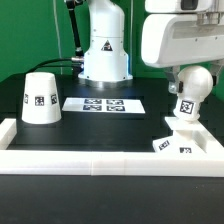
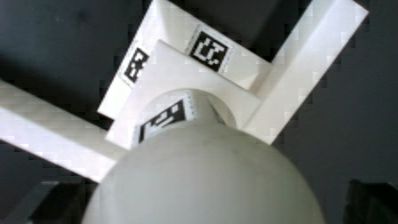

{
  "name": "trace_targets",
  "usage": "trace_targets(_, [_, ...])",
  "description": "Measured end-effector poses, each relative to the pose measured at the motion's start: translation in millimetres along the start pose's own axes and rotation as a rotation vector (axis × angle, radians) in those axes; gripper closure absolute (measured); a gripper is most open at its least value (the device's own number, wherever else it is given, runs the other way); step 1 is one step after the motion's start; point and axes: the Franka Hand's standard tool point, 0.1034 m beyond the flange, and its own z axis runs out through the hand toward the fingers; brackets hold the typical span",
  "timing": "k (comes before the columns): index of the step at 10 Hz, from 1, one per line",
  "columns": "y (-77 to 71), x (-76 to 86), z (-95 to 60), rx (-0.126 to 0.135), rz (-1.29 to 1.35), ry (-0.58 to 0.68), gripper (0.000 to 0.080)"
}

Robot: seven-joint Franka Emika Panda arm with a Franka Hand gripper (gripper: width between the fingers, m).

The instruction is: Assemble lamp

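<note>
Closest of all, in the wrist view, is the round head of the bulb (image 2: 196, 170), its thin end pointing down at the flat base (image 2: 187, 50). In the exterior view the base (image 1: 172, 143) lies on the dark surface (image 1: 120, 125) in the corner of the white wall (image 1: 100, 162) at that view's right, and the shade (image 1: 40, 97) stands well apart at its left, past the marker board (image 1: 105, 104). Just above the bulb hangs the arm (image 1: 180, 40), but I cannot tell if its fingers grip the bulb or have let go.

Bulb (image 1: 193, 86) upright on base (image 1: 176, 143); shade (image 1: 40, 98) well apart.
</note>
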Motion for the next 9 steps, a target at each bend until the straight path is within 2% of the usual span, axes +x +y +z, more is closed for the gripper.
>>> trace_targets(4, [2.4,-0.3,1.0,-0.009,-0.308,-0.011,0.0101])
trace_targets(5, [5.2,1.8,2.7,-0.015,-0.425,-0.024,0.0101])
trace_targets(6, [8.0,4.7,4.7,-0.035,-0.579,-0.041,0.0101])
trace_targets(9, [10.8,5.6,7.5,-0.053,-0.792,-0.071,0.0101])
